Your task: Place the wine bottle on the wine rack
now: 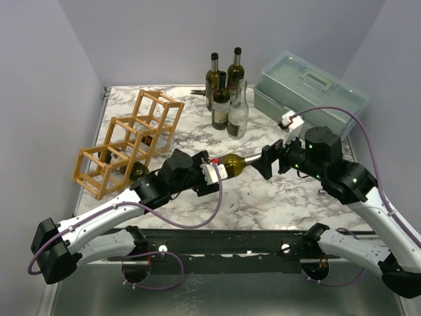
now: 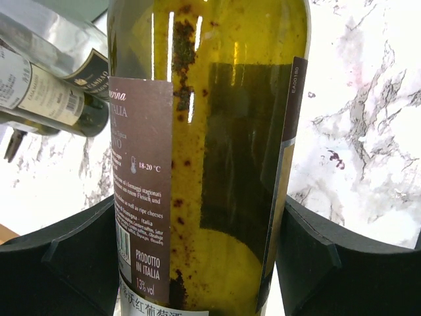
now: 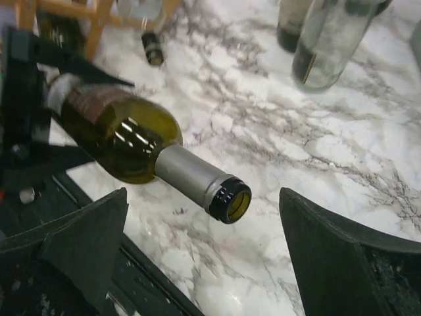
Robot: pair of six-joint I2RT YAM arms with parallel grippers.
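Left fingers (image 2: 62, 266) clamp the bottle (image 1: 234, 162) by its body, level above the desk (image 1: 263, 197), base toward the rack (image 1: 128, 141), likely ready to slide into a cell. Right fingers (image 3: 342, 257) gape wide at the neck, no contact visible.

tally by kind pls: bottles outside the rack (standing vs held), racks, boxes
standing bottles: 4
held wine bottle, clamped in the left gripper: 1
wine rack: 1
toolbox: 1
total: 7
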